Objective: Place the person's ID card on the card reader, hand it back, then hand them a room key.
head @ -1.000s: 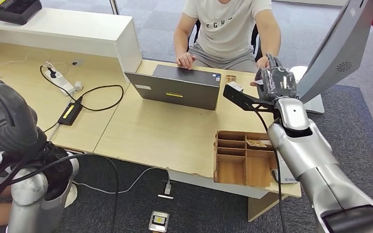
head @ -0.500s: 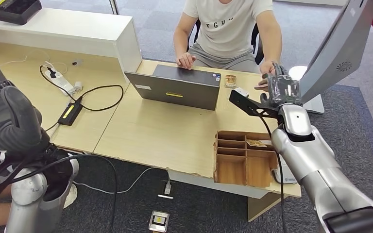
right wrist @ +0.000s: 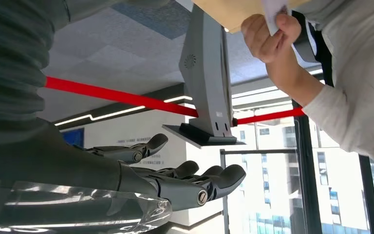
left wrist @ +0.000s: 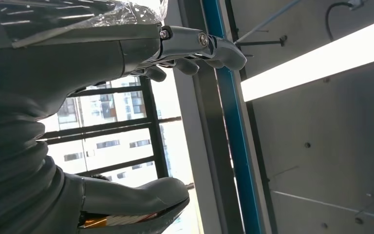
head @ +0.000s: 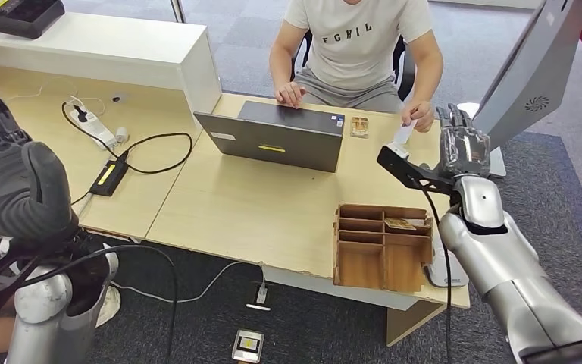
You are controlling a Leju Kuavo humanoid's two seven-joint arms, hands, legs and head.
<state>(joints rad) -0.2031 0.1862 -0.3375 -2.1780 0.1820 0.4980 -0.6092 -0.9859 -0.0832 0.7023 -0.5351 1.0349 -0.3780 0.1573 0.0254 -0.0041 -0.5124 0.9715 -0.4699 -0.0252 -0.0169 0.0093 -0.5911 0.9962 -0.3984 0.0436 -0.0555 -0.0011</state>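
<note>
A: Where is the ID card (head: 403,134) right now?

B: Pinched in the person's hand (head: 420,115), at about one o'clock on the surface (head: 258,205), just beside the right hand (head: 462,144). The card and the robot's fingers look apart, not touching.

A: And the right hand itself?

B: Fingers spread and empty, raised near the person. The left hand (head: 7,182) sits at nine o'clock, raised, fingers apart, holding nothing.

A: How will the card handle?

B: I'd judge it light, thin, stiff and slick. A flat pinch on its two faces, on the free end away from the person's fingers, should hold it. Squeezing by the edges would likely let it slip or twist.

A: Anything nearby?

B: A laptop (head: 276,136) at twelve o'clock, and a wooden organiser (head: 379,246) at four o'clock on the surface.
</note>
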